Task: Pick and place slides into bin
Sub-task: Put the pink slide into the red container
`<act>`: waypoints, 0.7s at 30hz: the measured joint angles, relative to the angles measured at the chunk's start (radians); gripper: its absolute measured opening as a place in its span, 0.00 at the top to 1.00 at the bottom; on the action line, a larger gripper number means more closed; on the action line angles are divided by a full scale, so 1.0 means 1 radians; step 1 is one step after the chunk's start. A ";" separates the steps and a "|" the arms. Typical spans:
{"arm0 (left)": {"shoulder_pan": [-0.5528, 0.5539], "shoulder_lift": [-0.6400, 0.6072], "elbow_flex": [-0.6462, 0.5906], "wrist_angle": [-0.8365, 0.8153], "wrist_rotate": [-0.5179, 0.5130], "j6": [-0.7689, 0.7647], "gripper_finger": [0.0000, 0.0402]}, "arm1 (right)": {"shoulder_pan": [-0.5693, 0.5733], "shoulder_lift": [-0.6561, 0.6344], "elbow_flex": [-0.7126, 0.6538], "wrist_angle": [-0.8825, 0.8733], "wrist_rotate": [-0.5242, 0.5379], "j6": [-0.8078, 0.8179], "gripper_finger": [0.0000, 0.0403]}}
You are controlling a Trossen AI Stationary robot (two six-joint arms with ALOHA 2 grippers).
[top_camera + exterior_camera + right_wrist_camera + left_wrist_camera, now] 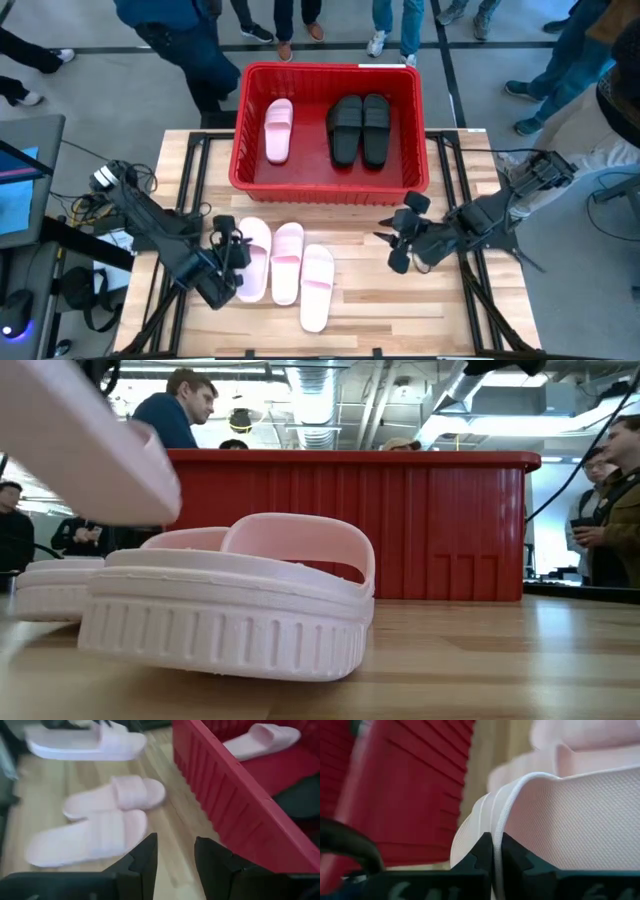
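Note:
The red bin stands at the table's far middle and holds one pink slide and two black slides. Three pink slides are in front of it. My left gripper is shut on the leftmost one, which shows raised and tilted in the low view. The middle slide and the right slide lie sole down on the wood. My right gripper is open and empty, to the right of them, near the bin's front right corner. My left gripper pinches the thin edge of the leftmost pink slide's strap between its two fingers, about halfway along the slide. The fingers come from the table's left, across the slide. The slide is lifted off the table and tilted.
The bin's red front wall rises just behind the slides. Black frame rails run along the table on both sides. Several people stand beyond the far edge and to the right. Bare wood lies near the front edge.

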 joint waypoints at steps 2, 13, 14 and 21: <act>0.026 -0.021 0.029 -0.027 -0.022 0.049 1.00 | 0.000 -0.048 -0.055 0.073 -0.011 -0.014 0.71; 0.218 -0.027 0.264 -0.056 -0.059 0.407 1.00 | 0.035 -0.256 -0.318 0.308 -0.013 -0.016 0.71; 0.233 -0.027 0.288 -0.056 -0.063 0.435 1.00 | 0.039 -0.271 -0.337 0.311 -0.014 -0.017 0.71; 0.398 -0.027 0.428 -0.018 -0.104 0.721 1.00 | 0.065 -0.372 -0.444 0.410 -0.023 -0.050 0.71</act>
